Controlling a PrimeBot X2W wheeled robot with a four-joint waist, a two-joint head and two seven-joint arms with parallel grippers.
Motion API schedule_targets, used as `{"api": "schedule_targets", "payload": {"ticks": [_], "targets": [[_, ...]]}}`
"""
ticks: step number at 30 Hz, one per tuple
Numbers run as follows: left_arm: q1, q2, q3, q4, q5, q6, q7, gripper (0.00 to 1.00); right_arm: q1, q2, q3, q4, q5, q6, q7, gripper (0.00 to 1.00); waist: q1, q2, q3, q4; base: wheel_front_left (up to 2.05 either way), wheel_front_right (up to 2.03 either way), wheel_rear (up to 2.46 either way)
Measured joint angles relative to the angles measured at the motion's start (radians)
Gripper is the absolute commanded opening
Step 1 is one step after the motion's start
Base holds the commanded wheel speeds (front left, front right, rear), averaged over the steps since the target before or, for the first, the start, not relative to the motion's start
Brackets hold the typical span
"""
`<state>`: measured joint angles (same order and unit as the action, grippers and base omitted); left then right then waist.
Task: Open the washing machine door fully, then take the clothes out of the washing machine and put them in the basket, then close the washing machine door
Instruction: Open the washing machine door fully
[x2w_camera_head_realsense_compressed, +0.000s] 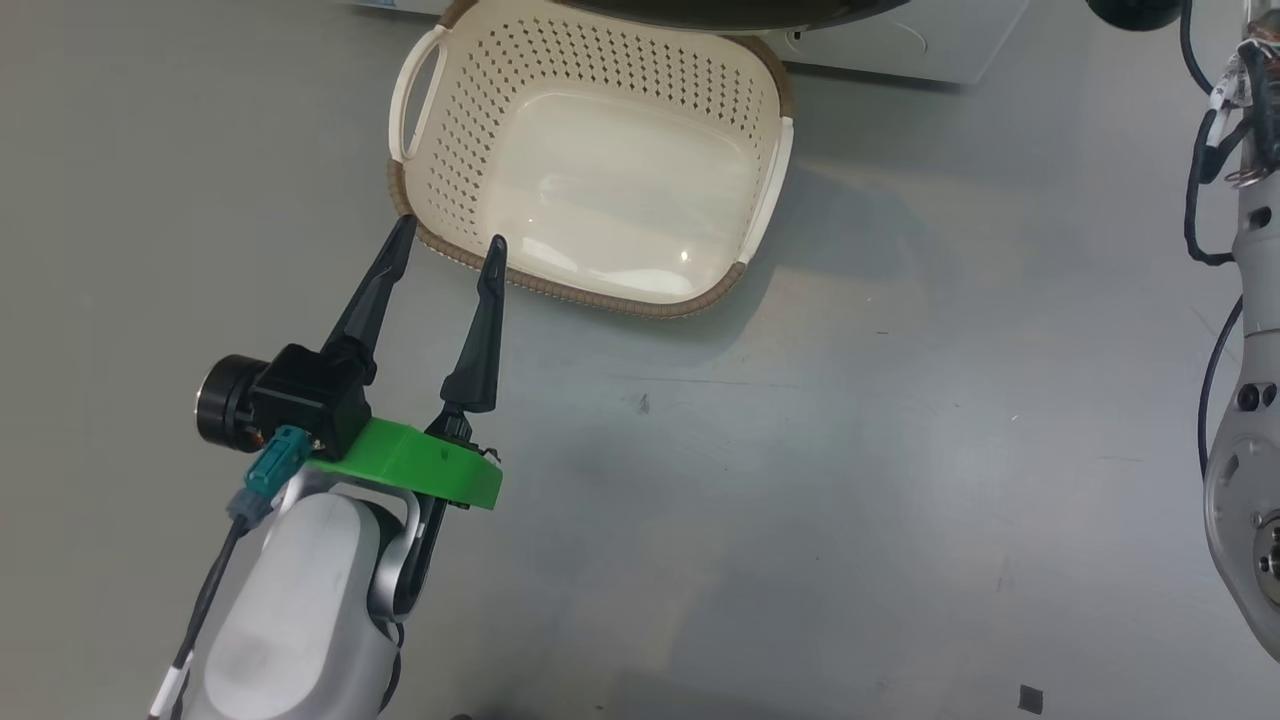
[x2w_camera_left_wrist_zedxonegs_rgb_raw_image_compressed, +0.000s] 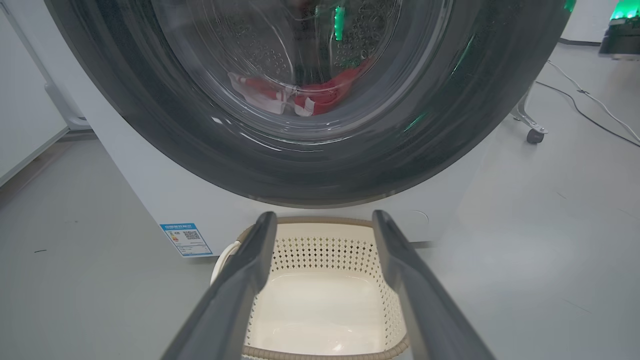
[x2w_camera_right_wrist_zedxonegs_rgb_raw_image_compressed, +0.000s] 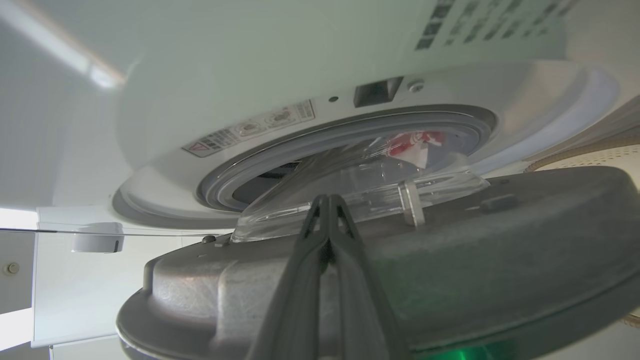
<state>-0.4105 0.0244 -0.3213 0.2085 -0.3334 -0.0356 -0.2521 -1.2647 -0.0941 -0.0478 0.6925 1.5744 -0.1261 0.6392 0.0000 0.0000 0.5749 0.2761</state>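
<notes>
Behind the part-open round black-rimmed glass washing machine door (x2w_camera_right_wrist_zedxonegs_rgb_raw_image_compressed: 475, 260) our right hand (x2w_camera_right_wrist_zedxonegs_rgb_raw_image_compressed: 327, 200) rests fingers together, left hand (x2w_camera_head_realsense_compressed: 451, 232) spread by the empty cream perforated basket (x2w_camera_head_realsense_compressed: 470, 150) — we've yet to unload the red white-trimmed clothes (x2w_camera_left_wrist_zedxonegs_rgb_raw_image_compressed: 325, 95) inside the white washing machine (x2w_camera_left_wrist_zedxonegs_rgb_raw_image_compressed: 150, 200).

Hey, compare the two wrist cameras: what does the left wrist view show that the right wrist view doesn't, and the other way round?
Left wrist view: the washing machine door from its glossy black outer face, the blue label sticker, the basket and its perforated inside, and the left gripper with fingers spread.
Right wrist view: the door's grey inner side, the grey gasket, a dark latch slot, and the right gripper with fingers pressed together.
Shared: the red clothes, the door's clear glass bowl, the white washing machine, and the basket's woven-look rim.
</notes>
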Motion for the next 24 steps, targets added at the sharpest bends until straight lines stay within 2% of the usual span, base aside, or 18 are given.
{"api": "schedule_targets", "payload": {"ticks": [24], "targets": [[0.008, 0.0, -0.008, 0.017, 0.002, 0.004, 0.0, 1.0, 0.126, 0.007, 0.047, 0.059, 0.018, 0.0, 0.072, 0.0, 0.0, 0.0, -0.107, -0.013, 0.0, 0.0, 0.0]]}}
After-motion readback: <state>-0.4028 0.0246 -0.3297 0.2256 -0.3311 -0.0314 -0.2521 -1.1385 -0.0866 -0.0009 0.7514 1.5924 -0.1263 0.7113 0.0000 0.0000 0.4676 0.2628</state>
